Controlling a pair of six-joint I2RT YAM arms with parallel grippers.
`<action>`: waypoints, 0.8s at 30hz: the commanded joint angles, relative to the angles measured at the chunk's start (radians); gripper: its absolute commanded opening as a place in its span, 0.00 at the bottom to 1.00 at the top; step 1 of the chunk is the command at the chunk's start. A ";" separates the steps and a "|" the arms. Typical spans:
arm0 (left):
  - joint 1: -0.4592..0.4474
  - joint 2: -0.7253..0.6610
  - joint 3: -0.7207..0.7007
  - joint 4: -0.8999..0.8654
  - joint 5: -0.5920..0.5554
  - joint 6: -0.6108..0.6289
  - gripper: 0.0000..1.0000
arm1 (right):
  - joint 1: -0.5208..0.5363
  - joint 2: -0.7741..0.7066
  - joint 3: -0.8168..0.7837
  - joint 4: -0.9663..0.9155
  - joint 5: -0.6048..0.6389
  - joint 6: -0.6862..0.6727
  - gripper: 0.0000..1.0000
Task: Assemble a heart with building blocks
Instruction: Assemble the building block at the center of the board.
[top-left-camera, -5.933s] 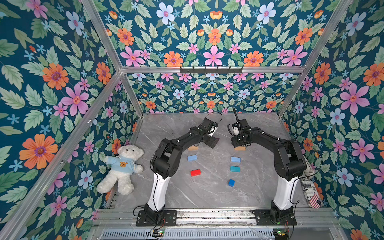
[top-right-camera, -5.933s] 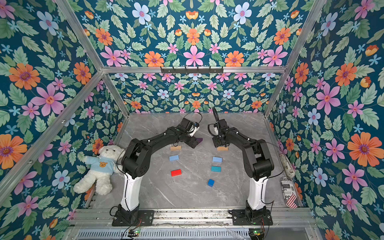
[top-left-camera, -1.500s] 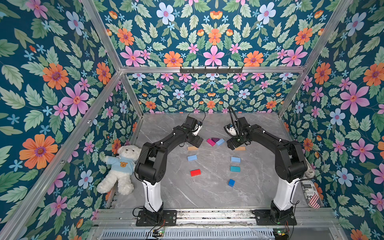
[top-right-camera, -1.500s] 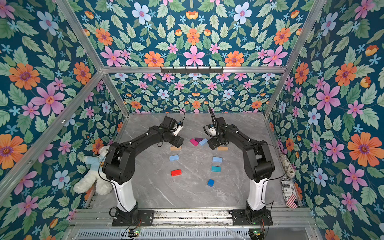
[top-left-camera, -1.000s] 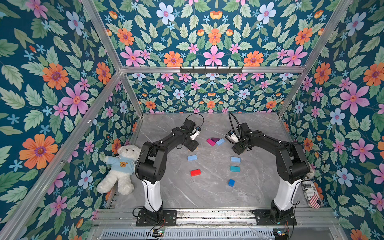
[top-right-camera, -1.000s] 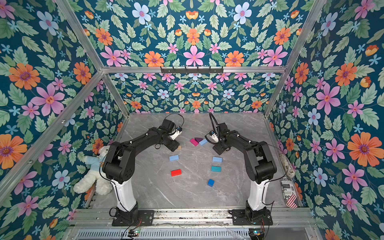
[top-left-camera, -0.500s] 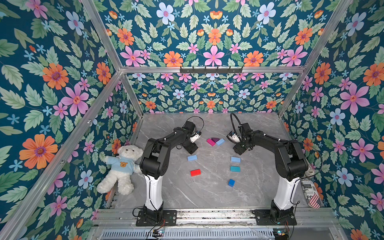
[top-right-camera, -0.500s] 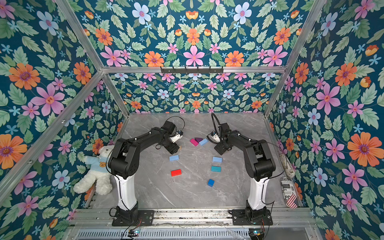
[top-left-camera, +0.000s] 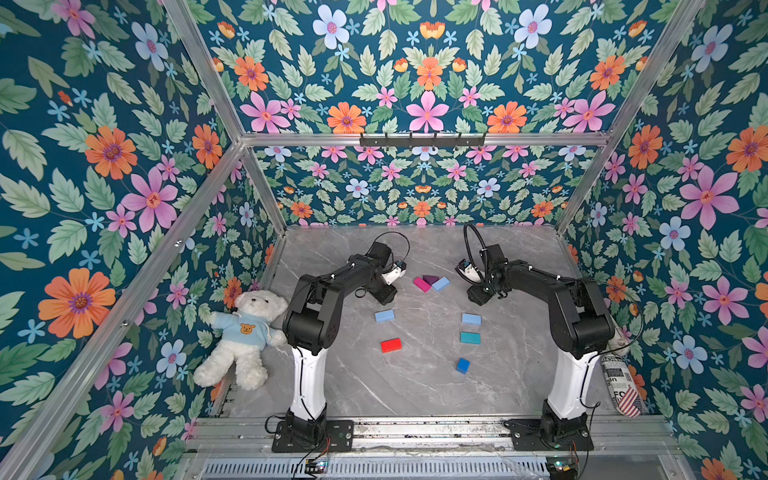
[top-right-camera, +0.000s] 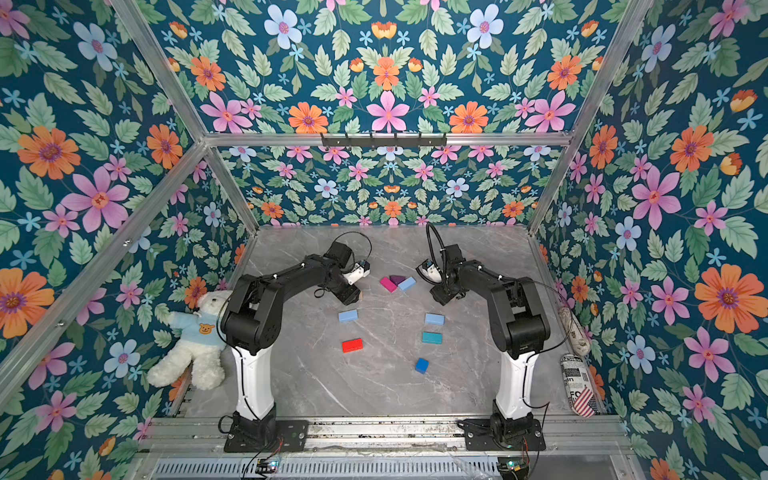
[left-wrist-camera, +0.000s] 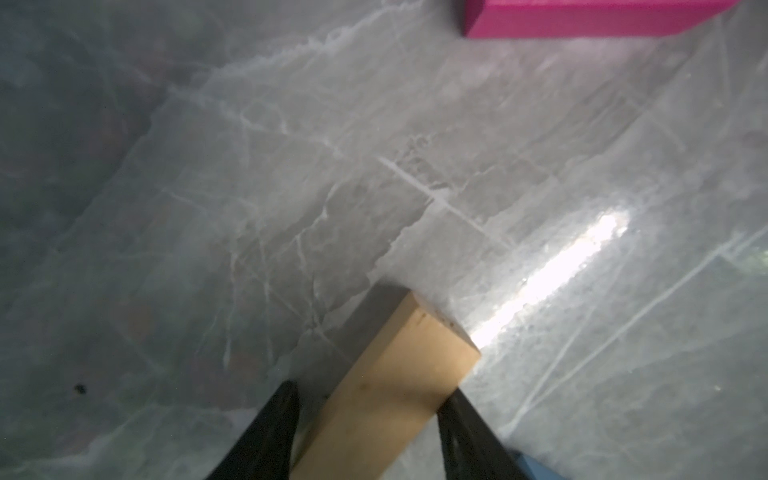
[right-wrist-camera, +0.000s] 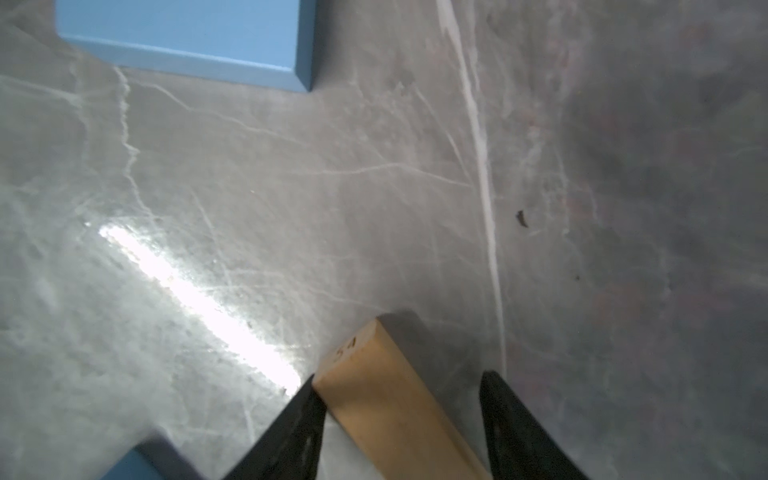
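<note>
Building blocks (top-left-camera: 421, 284) — small, bright, scattered

grey veiny marble counter (top-left-camera: 395, 395), loud teal floral wallpaper walls (top-left-camera: 104, 187), white plush teddy bear (top-left-camera: 257, 305), one magenta painted rectangular block (top-left-camera: 421, 284)

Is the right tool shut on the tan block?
Open. In its wrist view the right tool straddles the tan block: one finger touches it, a gap at the other.
</note>
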 joint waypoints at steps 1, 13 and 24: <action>0.002 0.025 -0.026 -0.077 -0.070 0.015 0.51 | 0.001 0.039 -0.033 -0.116 0.098 -0.027 0.58; 0.002 -0.039 -0.120 -0.086 -0.062 -0.041 0.32 | 0.001 -0.002 -0.104 -0.112 0.123 0.043 0.25; -0.052 -0.111 -0.192 0.032 -0.029 -0.163 0.29 | 0.067 0.028 -0.007 -0.134 0.103 0.131 0.12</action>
